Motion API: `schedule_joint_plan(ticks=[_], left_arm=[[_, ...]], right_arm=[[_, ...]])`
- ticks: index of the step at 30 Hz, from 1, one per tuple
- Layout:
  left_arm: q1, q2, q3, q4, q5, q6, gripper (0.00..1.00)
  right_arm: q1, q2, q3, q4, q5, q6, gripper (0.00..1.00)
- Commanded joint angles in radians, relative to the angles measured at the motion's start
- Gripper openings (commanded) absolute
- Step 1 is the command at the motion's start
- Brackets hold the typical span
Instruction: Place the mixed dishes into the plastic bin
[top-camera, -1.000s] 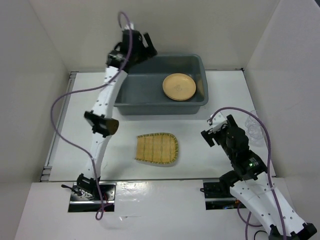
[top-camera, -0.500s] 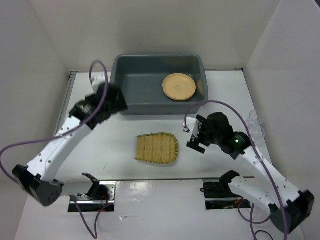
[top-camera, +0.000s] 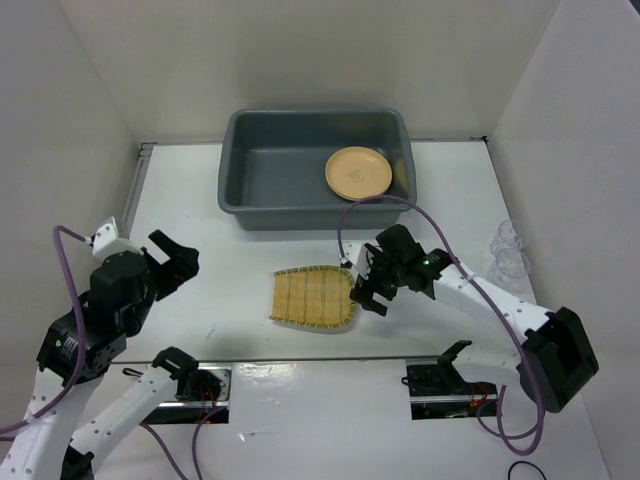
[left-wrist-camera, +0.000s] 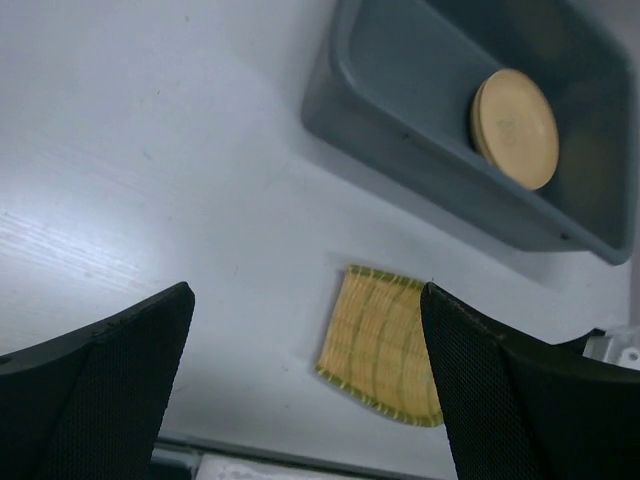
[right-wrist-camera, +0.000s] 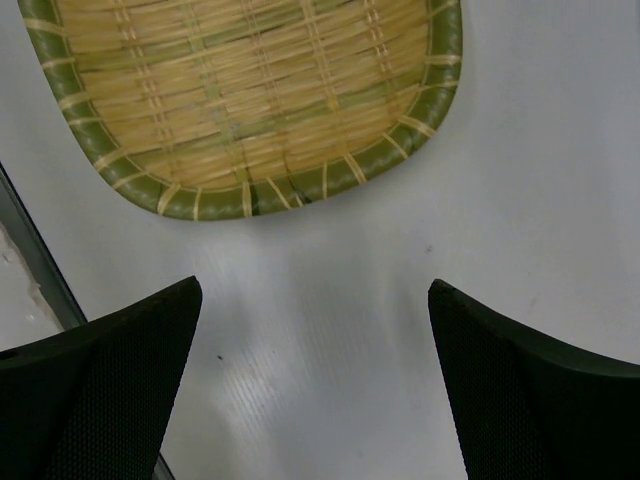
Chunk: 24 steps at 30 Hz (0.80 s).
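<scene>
Right wrist view: my right gripper (right-wrist-camera: 313, 288) has its jaws spread wide with nothing between them, over bare table (right-wrist-camera: 330, 340) just beside the green rim of the woven tray (right-wrist-camera: 250, 90). My left gripper (left-wrist-camera: 305, 295) is equally wide and empty, held high over the table's left side. The tray lies flat in front of the plastic bin (top-camera: 300, 212). A yellow-orange plate (top-camera: 358, 172) rests inside the bin at its right end. A clear glass (top-camera: 510, 266) stands near the right wall.

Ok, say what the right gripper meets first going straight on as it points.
The right gripper would most likely meet bare table just beside the green rim of the woven tray; depth is hard to judge.
</scene>
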Motion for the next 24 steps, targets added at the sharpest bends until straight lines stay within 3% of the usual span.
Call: schedule_joint_plan(ticks=[1,6,12,19,24], left_arm=[[0.003,-0.05,-0.026,-0.039,0.019,-0.036,1.0],[0.003,-0.015,0.055,-0.089,0.01,0.034,1.0],[0.003,0.024,0.097,-0.109,0.01,0.122,1.0],[0.003,-0.087,0.085,-0.089,-0.013,0.11,1.0],[0.003,-0.055,0.085,-0.089,-0.013,0.119,1.0]], right_arm=[[0.017,0.069,0.047,0.12,-0.069,0.128,0.98],[0.017,0.244,0.186,0.108,-0.138,0.289,0.98],[-0.028,0.297,0.194,0.151,-0.214,0.441,0.98],[-0.066,0.359,0.194,0.171,-0.178,0.451,0.98],[-0.075,0.415,0.194,0.198,-0.166,0.411,0.98]])
